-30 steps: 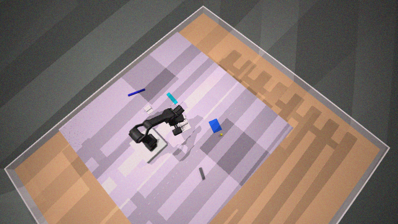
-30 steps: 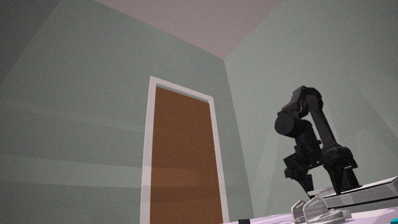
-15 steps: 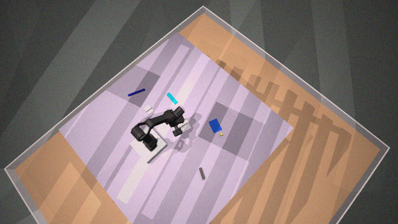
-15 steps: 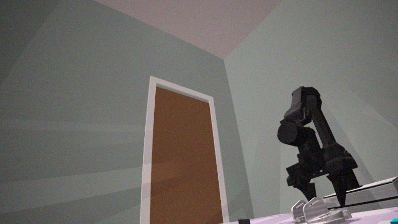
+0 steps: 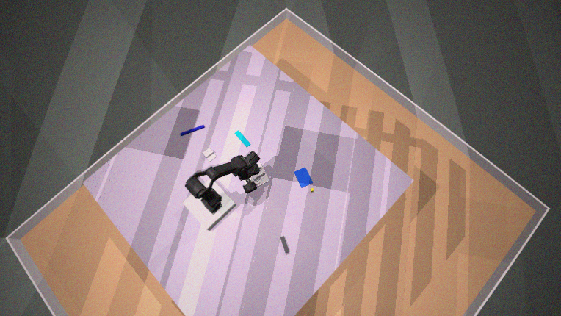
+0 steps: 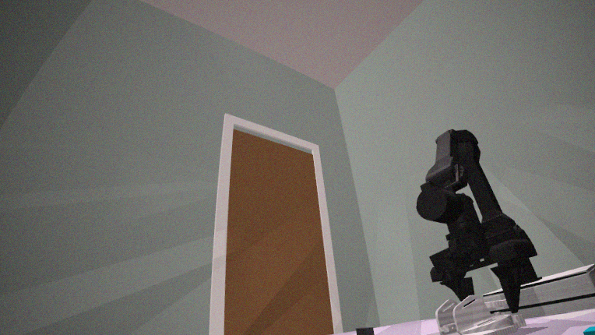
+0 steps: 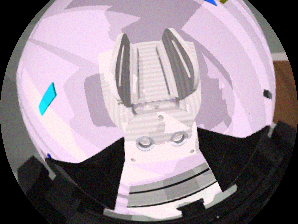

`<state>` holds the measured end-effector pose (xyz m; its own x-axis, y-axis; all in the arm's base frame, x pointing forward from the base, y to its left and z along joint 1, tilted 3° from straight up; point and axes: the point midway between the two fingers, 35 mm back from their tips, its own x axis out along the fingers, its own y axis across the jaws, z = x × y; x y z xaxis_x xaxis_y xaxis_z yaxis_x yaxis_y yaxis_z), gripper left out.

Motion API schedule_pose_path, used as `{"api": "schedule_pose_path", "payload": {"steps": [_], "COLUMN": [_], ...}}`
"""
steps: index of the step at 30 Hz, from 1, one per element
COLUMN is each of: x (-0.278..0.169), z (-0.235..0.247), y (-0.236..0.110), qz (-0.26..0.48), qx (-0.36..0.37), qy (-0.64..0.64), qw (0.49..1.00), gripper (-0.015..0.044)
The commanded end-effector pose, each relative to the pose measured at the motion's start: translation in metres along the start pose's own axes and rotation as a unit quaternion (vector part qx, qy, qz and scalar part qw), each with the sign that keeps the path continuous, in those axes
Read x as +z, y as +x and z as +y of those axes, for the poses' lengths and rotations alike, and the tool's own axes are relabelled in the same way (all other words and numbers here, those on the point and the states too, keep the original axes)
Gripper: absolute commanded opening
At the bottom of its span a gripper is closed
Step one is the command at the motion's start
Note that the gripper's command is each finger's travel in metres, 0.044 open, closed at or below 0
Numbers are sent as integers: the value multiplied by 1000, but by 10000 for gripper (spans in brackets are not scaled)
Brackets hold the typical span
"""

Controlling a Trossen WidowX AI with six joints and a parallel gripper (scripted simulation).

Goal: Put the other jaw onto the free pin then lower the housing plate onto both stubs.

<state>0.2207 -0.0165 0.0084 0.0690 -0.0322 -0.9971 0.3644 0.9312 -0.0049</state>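
My gripper (image 5: pixel 253 178) (image 6: pixel 490 306) (image 7: pixel 160 136) is shut on the white housing plate (image 7: pixel 150 126), one finger at each side edge. The plate is low over the near end of the white base (image 7: pixel 106 67) (image 5: pixel 263 181); its two round holes face up in the wrist view. Whether it touches the base all round is unclear. Two upright slotted jaws, the left jaw (image 7: pixel 121 70) (image 6: pixel 444 315) and the right jaw (image 7: pixel 181 65) (image 6: pixel 466 312), stand roughly parallel beyond the plate. The plate and fingers hide the pins, stubs and most gear teeth.
A cyan block (image 5: pixel 242 139) (image 7: pixel 48 99), a dark blue bar (image 5: pixel 192 130) and a small white grooved part (image 5: pixel 208 153) lie around the arm. A blue rectangle (image 5: pixel 303 177), a small yellow piece (image 5: pixel 312 189) and a grey bar (image 5: pixel 284 244) (image 7: pixel 267 94) lie farther off.
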Motion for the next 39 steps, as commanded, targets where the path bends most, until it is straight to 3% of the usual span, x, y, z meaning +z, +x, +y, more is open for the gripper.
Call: {"api": "schedule_pose_path", "payload": {"steps": [1, 39], "x": [0, 0], "z": [0, 0], "y": [1, 8], "qz": [0, 0], "qx": [1, 1], "qy": [-1, -6], "qw": [1000, 1000], "gripper": [351, 351]}}
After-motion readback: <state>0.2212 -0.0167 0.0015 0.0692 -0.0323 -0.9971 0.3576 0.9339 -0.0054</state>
